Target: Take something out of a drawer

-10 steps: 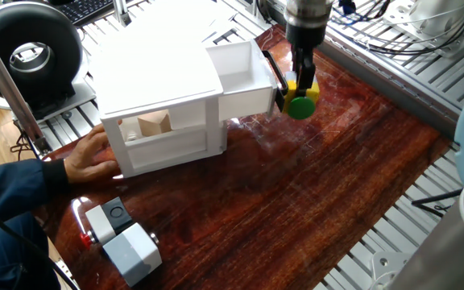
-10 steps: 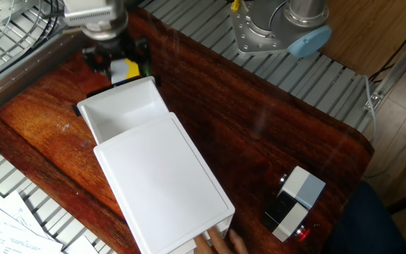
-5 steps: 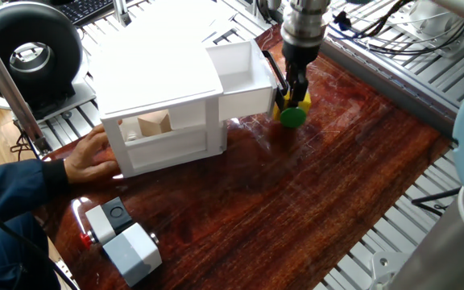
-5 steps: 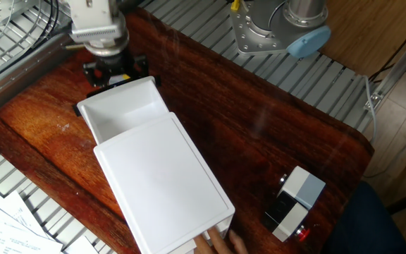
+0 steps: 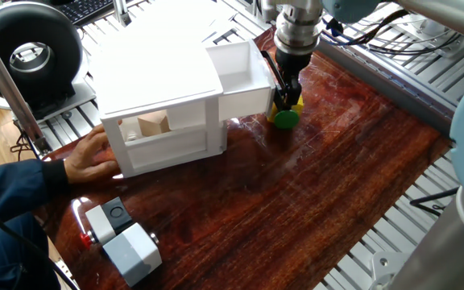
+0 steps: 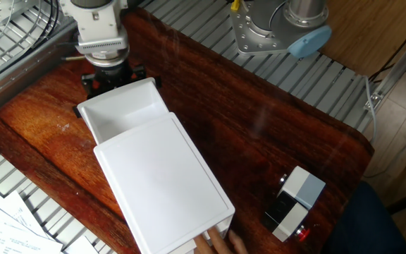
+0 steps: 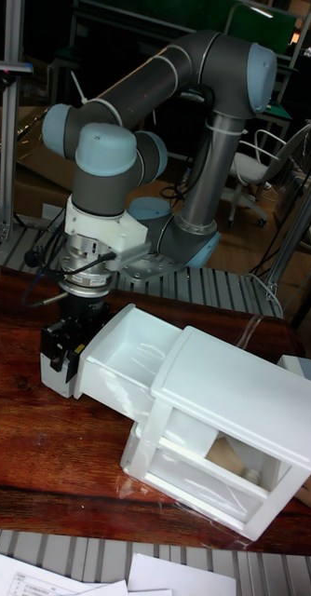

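Observation:
The drawer (image 5: 244, 71) is the upper one of a small white cabinet (image 5: 155, 84), pulled out, with nothing showing inside it. Its black bar handle (image 5: 271, 66) faces my gripper (image 5: 287, 100). Just outside the drawer front, my gripper is shut on the small yellow block with a green disc (image 5: 285, 118), which sits low at the wooden table top. In the other fixed view my gripper (image 6: 111, 76) stands right behind the drawer (image 6: 122, 113) and hides the block. The tall fixed view shows my gripper (image 7: 64, 356) beside the drawer (image 7: 128, 358).
A tan wedge (image 5: 153, 123) lies in the cabinet's upper compartment. A person's hand (image 5: 91, 157) holds the cabinet's near end. A grey box with a red button (image 5: 123, 238) stands at the table's front left. Metal slat rails (image 5: 393, 72) border the table.
My gripper has come down and slightly left with the yellow and green block, still above the table beside the drawer front. The drawer and cabinet stayed put.

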### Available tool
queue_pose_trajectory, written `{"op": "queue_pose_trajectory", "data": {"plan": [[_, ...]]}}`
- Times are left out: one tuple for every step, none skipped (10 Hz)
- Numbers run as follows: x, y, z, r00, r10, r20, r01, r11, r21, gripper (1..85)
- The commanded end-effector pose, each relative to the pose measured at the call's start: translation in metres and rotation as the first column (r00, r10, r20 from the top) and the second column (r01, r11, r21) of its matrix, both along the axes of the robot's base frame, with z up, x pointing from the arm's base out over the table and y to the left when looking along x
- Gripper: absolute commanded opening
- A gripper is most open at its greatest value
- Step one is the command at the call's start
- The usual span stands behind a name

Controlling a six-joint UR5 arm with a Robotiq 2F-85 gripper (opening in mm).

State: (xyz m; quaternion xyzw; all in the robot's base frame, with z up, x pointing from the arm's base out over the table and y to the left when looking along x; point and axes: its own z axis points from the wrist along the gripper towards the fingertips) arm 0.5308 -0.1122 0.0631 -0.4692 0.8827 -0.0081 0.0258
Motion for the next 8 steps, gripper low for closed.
{"op": "queue_pose_trajectory", "data": {"plan": [[0.016,-0.005,0.010,0.993,0.113,0.038,-0.113,0.993,0.020,85.0],[0.017,-0.004,0.012,0.992,0.124,0.033,-0.124,0.992,0.012,85.0],[0.019,-0.004,0.011,0.991,0.135,0.028,-0.135,0.991,0.006,85.0],[0.020,-0.003,0.012,0.991,0.132,0.023,-0.132,0.991,0.007,82.7],[0.010,-0.019,0.022,0.996,0.087,-0.017,-0.088,0.995,-0.048,43.7],[-0.003,-0.034,0.050,0.997,0.047,-0.056,-0.053,0.991,-0.121,22.0],[-0.012,-0.034,0.074,0.997,0.018,-0.076,-0.029,0.990,-0.138,14.3],[-0.022,-0.027,0.094,0.996,-0.037,-0.084,0.026,0.991,-0.130,2.3]]}}
